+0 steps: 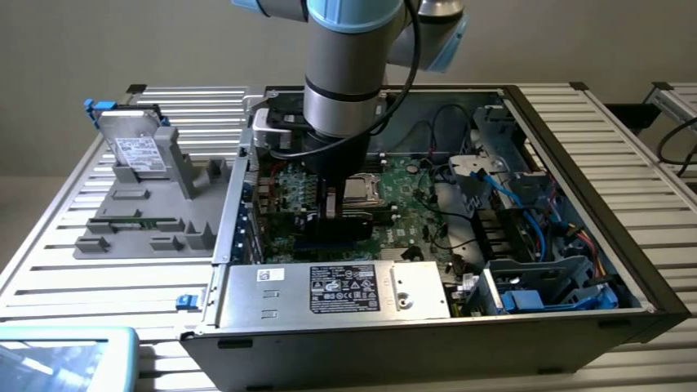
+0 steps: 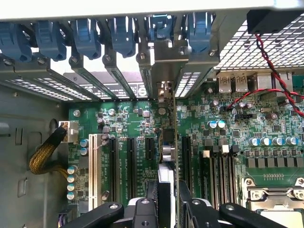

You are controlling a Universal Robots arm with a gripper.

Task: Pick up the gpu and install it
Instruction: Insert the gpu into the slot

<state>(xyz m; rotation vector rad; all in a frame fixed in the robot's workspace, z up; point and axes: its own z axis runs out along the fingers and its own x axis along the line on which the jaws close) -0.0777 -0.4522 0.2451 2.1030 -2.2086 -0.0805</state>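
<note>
A slatted metal surface [image 1: 65, 245] of ribbed aluminium rails carries the whole setup. Across its middle and the exterior view's right sits an open black computer case [image 1: 610, 269], lying on its side with its interior facing up. Just beside the case, on the exterior view's left, rests a grey moulded fixture tray [image 1: 147, 224] with a grey hard drive [image 1: 139, 153] standing tilted at its far end. At the near left corner lies a pale blue-rimmed touchscreen tablet.

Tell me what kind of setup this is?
Likely a robotics lab bench for PC assembly: an open computer case on a slatted aluminium table, and a grey parts fixture holding a hard drive.
</note>
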